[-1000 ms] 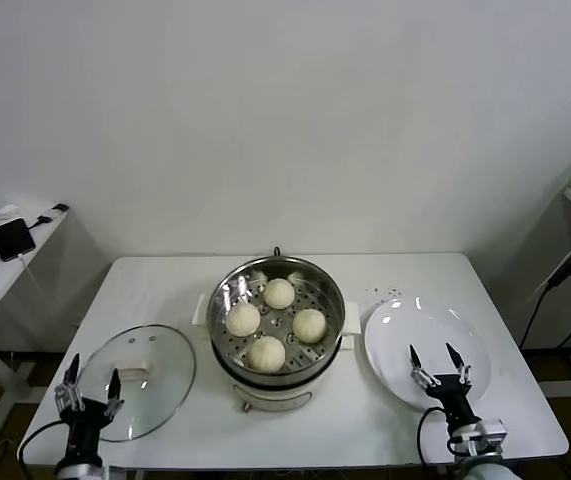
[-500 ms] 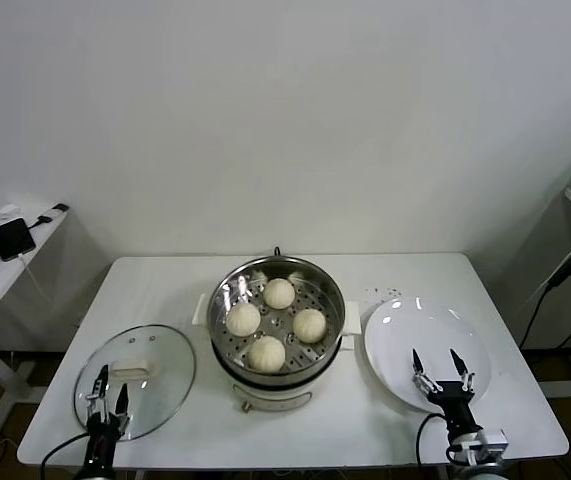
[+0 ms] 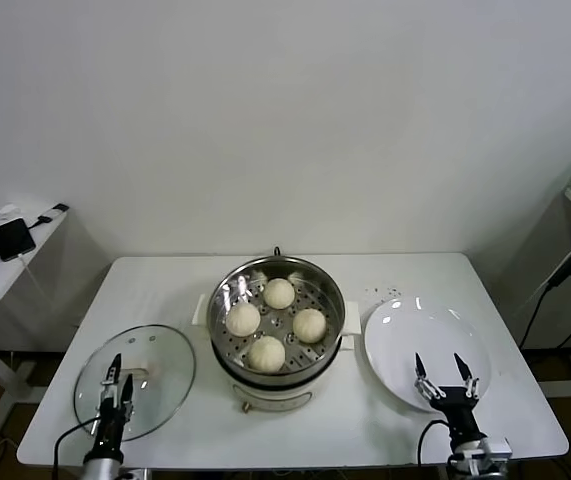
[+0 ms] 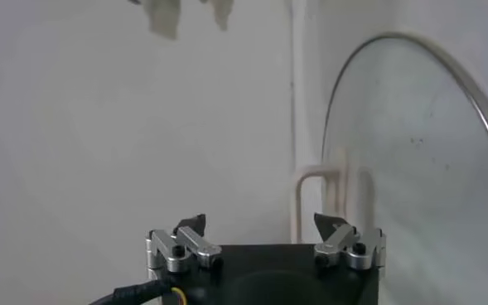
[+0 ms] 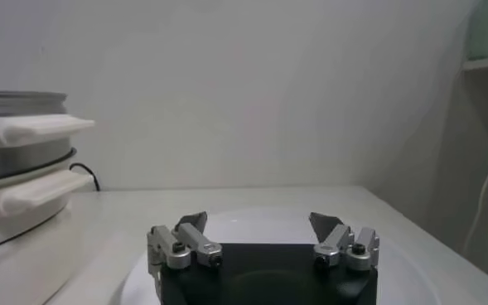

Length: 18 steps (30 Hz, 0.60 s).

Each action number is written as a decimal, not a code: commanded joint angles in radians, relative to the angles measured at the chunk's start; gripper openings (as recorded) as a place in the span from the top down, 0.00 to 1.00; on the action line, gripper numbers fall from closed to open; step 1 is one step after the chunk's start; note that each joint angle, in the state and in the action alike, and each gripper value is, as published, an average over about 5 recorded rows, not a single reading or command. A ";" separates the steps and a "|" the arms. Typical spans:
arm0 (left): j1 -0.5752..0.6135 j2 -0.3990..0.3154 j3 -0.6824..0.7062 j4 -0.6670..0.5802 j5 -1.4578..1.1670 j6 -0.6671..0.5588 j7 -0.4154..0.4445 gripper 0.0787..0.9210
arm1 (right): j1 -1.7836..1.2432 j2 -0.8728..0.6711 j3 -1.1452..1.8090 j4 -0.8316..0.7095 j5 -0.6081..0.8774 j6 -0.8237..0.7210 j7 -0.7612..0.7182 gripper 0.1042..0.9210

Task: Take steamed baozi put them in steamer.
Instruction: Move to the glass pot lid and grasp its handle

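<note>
Two grippers sit low at the near edge of the table [image 3: 165, 285], on either side of the steamer [image 3: 277, 318], and both arms are cut off by the bottom of the head view. The left gripper [image 3: 116, 381] stands to the steamer's left over the near part of the glass lid [image 3: 136, 380]; its fingers are spread apart with nothing between them, which the left wrist view confirms [image 4: 260, 225]. From that wrist camera only part of the lid's rim [image 4: 409, 99] and its white handle [image 4: 326, 191] can be seen. The right gripper [image 3: 445, 375] stands to the steamer's right over the near part of the white plate [image 3: 427, 345], fingers likewise spread and holding nothing [image 5: 258, 222]. In the right wrist view the steamer [image 5: 20, 166] is cut off at the frame edge, showing only its steel wall and white side handles.

Four steamed baozi [image 3: 279, 293] lie inside the steamer on its perforated tray, arranged in a diamond: one at the back, one at the left [image 3: 243, 319], one at the right [image 3: 309, 325] and one at the front [image 3: 266, 353]. Each is a round dome resting flat side down, with no long axis to speak of. The steamer stands upright at the table's middle, open mouth up. There is one steamer, one lid and one plate.
</note>
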 commanded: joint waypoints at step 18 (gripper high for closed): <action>-0.085 0.032 0.010 0.128 0.010 0.004 0.004 0.46 | -0.010 0.031 0.000 0.004 -0.046 -0.002 -0.005 0.12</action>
